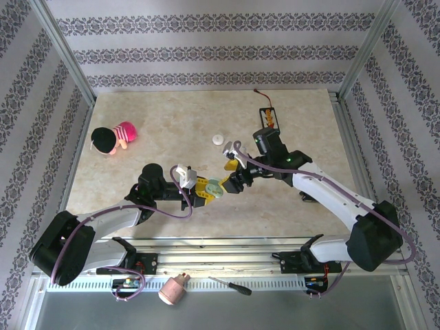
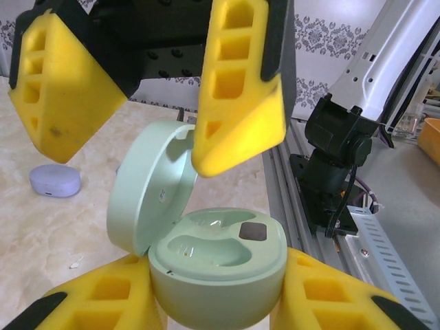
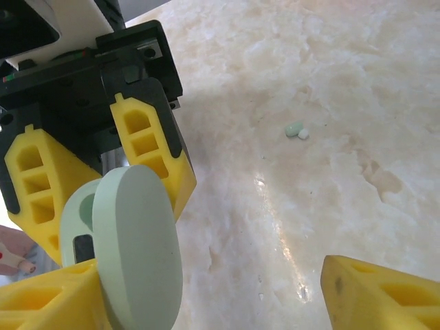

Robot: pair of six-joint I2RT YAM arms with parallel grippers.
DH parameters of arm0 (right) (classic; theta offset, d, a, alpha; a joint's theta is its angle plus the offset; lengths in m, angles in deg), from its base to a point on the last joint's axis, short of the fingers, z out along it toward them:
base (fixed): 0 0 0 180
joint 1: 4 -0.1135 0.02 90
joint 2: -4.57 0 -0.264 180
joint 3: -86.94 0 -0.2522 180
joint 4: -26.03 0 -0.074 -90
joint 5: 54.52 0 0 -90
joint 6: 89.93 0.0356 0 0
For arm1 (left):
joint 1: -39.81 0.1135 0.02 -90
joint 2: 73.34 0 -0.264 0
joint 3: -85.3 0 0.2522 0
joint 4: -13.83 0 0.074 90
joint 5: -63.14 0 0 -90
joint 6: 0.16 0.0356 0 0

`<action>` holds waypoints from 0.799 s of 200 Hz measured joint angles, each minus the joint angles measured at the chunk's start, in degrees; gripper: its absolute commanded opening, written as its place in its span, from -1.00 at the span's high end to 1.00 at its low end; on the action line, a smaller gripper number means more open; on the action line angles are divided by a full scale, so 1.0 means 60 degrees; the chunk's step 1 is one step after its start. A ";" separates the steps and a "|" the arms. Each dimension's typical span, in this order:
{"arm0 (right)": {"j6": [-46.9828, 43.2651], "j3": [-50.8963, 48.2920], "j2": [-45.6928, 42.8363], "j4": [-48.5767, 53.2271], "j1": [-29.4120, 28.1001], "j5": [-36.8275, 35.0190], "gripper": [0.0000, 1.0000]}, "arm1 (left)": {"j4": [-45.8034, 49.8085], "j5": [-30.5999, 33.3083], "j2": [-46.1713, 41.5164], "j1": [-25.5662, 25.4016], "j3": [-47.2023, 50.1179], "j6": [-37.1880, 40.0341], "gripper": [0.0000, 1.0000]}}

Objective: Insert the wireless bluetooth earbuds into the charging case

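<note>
Our left gripper (image 2: 218,289) is clamped on the base of the green case (image 2: 220,251), a yellow finger on each side and the opening facing up. The lid (image 2: 148,185) stands swung back. Both hollows inside look bare, so we judge nothing has gone in yet. Just above the case our right gripper (image 2: 130,165) hangs with its jaws wide apart and the open lid between them. One of its fingers (image 2: 240,96) sits right at the lid's rim; we cannot tell if it touches.

Past the case, well apart from it on the table (image 3: 357,75), lies a pale green earbud (image 3: 294,129) with a white tip. Also apart from the case rests a small lilac case (image 2: 55,182), and far beyond it a plush toy (image 1: 113,139).

We see three risks:
- **Lid:** a nudge from the finger beside it could swing the lid down over the hollows, or twist the rounded case in our left grip.
- **Pickup:** the earbud is tiny and smooth against our broad foam fingers, so a closing pinch may squirt it across the table or catch it crooked.
- **Seating:** an earbud held crooked would not sit in its shaped hollow, and pressing harder could push the case out of the clamp.
</note>
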 measured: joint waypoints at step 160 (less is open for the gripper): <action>0.0441 -0.0393 -0.0678 -0.0419 0.0000 -0.1585 -0.75 | -0.0463 0.0175 0.0000 0.0004 0.0084 0.0091 0.60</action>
